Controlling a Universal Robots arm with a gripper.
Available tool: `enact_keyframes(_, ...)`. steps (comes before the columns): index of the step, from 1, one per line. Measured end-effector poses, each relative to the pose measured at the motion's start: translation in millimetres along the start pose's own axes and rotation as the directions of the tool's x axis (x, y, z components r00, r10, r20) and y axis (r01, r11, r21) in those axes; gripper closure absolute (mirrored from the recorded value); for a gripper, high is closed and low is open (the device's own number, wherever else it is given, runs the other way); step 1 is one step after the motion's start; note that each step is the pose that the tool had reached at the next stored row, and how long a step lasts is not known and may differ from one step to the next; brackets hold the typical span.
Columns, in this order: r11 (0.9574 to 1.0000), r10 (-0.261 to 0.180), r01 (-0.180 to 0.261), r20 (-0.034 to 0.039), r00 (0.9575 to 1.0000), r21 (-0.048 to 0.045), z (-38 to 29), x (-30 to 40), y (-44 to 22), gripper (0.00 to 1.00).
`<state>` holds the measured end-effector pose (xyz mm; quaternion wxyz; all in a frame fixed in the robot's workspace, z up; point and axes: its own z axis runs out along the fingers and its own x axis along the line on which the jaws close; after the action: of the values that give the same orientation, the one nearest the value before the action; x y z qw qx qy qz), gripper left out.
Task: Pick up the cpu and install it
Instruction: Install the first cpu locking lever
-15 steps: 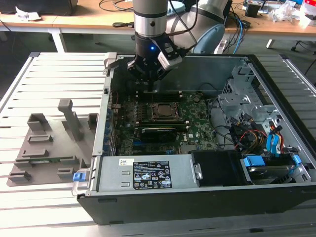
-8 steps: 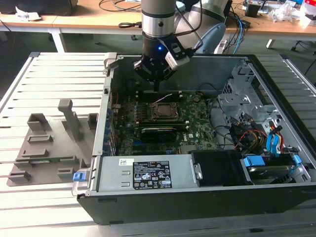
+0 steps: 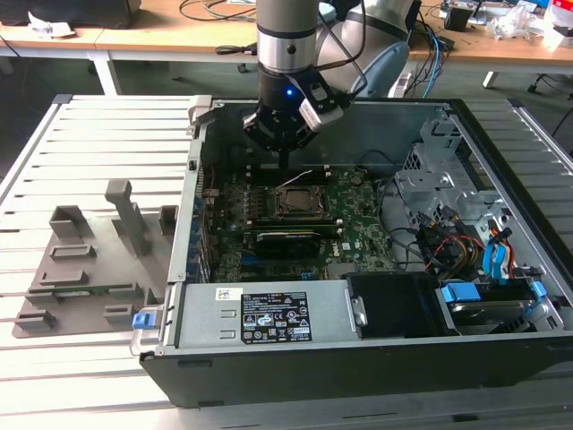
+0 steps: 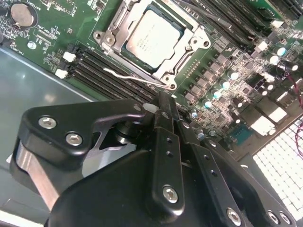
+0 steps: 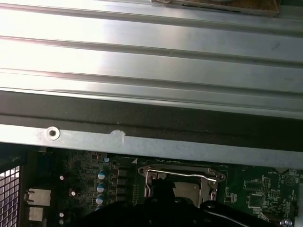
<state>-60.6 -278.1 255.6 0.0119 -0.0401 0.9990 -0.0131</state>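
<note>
Already the cpu [image 4: 152, 37] sits flat inside the socket [image 4: 156, 40] on the green board [image 4: 42, 42], its silver-grey top facing up and the metal frame surrounding it on all sides in the second wrist view. A thin wire lever [image 4: 125, 75] lies along one side of that frame. In the exterior view the socket [image 3: 296, 201] is near the middle of the open computer case [image 3: 358, 349], and the gripper [image 3: 283, 166] hangs just above it, at about twelve o'clock from the socket. The black fingers [image 4: 163, 111] meet at a narrow tip with no gap and nothing between them, so the jaws are clenched on nothing and stand apart from the chip. Dark memory slots [image 4: 94, 64] run beside the socket, between it and the fingertip. In the exterior view a grey parts holder [image 3: 98, 260] lies on the slatted table [image 3: 107, 134] at nine o'clock from the case. The first wrist view shows the socket [image 5: 182, 182] below the case's metal wall [image 5: 151, 142].
</note>
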Motion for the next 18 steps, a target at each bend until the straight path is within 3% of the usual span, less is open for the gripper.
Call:
enact_keyframes(6,1.0000,0.000,0.000,-0.0001,1.0000,0.0000,5.2,0.1,0.1,0.89)
enact_keyframes(11,1.0000,0.000,0.000,0.0000,1.0000,-0.0001,14.1,0.3,1.0,0.89)
enact_keyframes(13,1.0000,-0.001,0.001,0.0005,1.0000,-0.0068,17.9,0.2,2.8,0.89)
enact_keyframes(14,0.9998,-0.001,0.001,0.0016,1.0000,-0.0205,19.2,0.2,3.5,0.89)
enact_keyframes(17,0.9997,-0.003,0.003,0.0019,1.0000,-0.0227,26.5,-1.3,3.7,0.89)
enact_keyframes(18,0.9997,-0.011,0.011,0.0018,0.9999,-0.0222,34.1,-10.8,4.0,0.89)
